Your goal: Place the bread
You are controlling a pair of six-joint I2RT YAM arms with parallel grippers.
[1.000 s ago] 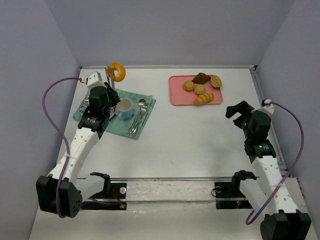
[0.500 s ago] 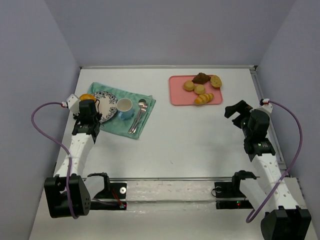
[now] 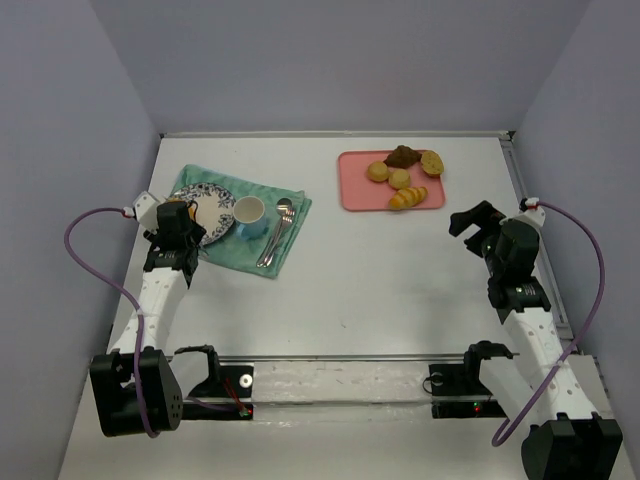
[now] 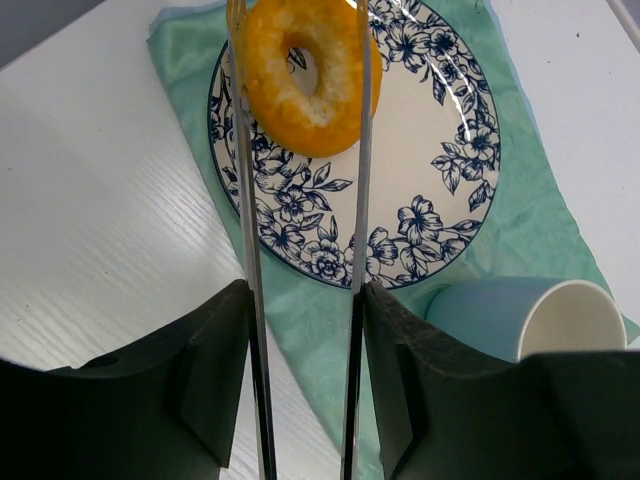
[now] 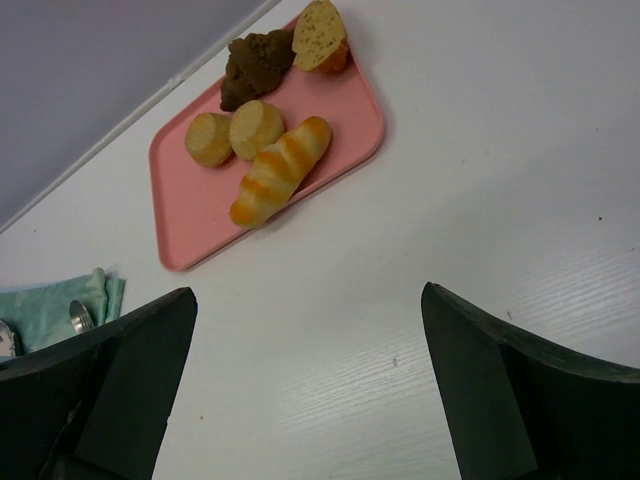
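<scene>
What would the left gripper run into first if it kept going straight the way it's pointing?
The left gripper would meet the ring-shaped bread between its fingers, then likely the floral plate behind it; the depth between them is unclear.

A narrow bare stretch of bench (image 3: 380,270) lies open between the green cloth (image 3: 265,188) and the pink tray (image 3: 355,195), while the cup (image 3: 249,213) and what look like a fork and spoon (image 3: 280,228) crowd the right side of the plate (image 3: 218,198).

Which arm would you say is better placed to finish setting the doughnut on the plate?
Left: the left gripper flanks the doughnut over the plate; the right gripper hangs open near the pink tray.
</scene>
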